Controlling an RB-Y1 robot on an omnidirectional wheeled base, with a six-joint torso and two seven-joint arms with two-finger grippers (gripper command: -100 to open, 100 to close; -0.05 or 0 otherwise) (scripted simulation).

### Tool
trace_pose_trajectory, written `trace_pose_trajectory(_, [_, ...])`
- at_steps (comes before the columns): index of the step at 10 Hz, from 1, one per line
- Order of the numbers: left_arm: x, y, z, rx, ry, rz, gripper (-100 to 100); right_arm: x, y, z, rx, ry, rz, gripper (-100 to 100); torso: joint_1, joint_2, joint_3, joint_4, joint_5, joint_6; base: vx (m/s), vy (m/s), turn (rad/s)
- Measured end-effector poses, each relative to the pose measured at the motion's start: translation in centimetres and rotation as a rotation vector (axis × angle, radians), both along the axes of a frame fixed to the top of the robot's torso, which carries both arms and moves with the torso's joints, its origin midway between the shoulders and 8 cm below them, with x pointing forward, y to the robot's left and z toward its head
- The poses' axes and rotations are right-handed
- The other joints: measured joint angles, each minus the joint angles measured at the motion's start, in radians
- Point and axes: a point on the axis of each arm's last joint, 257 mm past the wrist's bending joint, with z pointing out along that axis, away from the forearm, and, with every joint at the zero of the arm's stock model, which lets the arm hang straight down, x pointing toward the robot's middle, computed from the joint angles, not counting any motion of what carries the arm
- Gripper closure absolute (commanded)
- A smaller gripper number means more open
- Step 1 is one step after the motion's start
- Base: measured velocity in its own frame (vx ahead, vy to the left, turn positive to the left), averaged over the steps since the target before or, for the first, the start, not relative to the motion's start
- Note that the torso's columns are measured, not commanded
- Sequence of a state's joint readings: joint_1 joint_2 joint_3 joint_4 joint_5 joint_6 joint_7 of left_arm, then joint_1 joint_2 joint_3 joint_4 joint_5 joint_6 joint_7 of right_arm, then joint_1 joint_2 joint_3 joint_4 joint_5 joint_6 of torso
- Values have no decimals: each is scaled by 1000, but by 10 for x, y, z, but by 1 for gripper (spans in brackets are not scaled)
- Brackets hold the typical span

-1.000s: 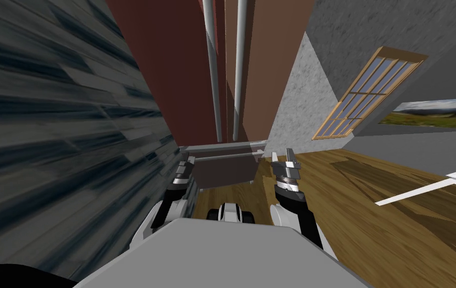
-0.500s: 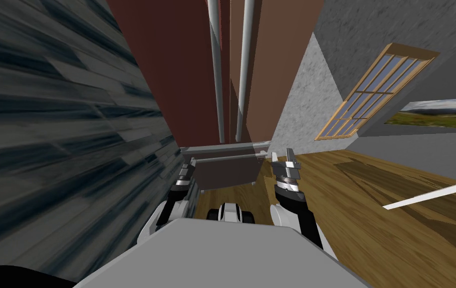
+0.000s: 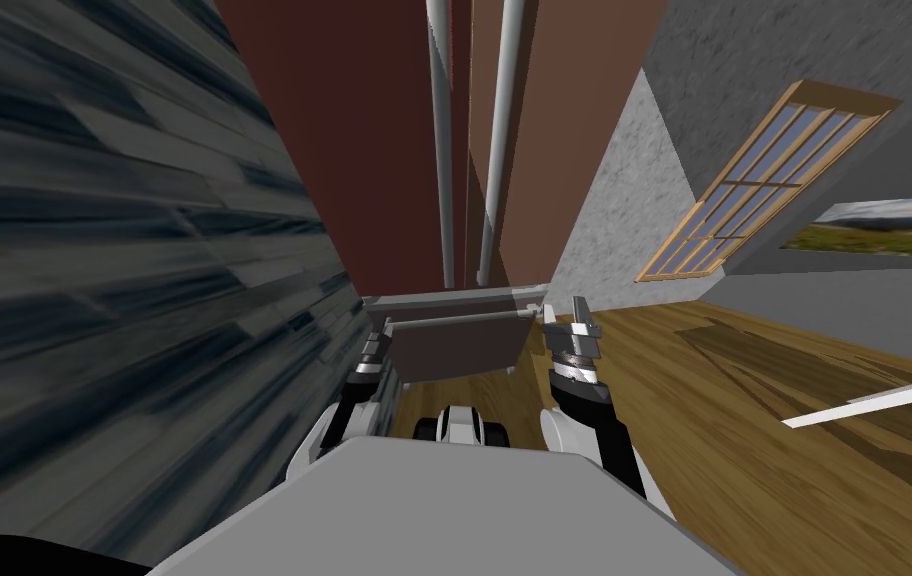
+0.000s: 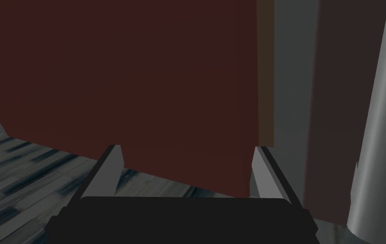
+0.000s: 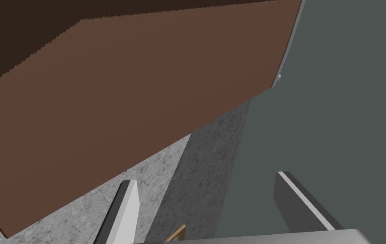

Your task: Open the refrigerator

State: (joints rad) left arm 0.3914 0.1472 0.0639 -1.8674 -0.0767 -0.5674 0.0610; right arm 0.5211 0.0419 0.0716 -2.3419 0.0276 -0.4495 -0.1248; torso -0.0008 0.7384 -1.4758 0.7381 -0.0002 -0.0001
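Left gripper and right gripper both gape wide and empty, low before the red-brown refrigerator at the floor's far edge, and the danger, I'd say: left faces bare door beside the grey handle, so closing there would grab nothing.

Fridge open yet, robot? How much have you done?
Not yet. Done: I'm close up to the reddish-brown refrigerator. In hand: my left gripper, open, faces its door, the grey handle off to one side; the right gripper is open too. Left: grab a handle and pull; the doors look shut.
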Motion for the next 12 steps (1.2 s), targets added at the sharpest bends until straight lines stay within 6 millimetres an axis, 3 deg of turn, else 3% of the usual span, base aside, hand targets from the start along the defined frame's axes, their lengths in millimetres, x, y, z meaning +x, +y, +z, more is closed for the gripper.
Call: trace_pose_trajectory(12, [2, 21, -74, 11, 66, 26, -100, 0, 0, 0, 0, 0, 0, 0, 1, 0, 0, 0, 0, 0, 44, 42, 12])
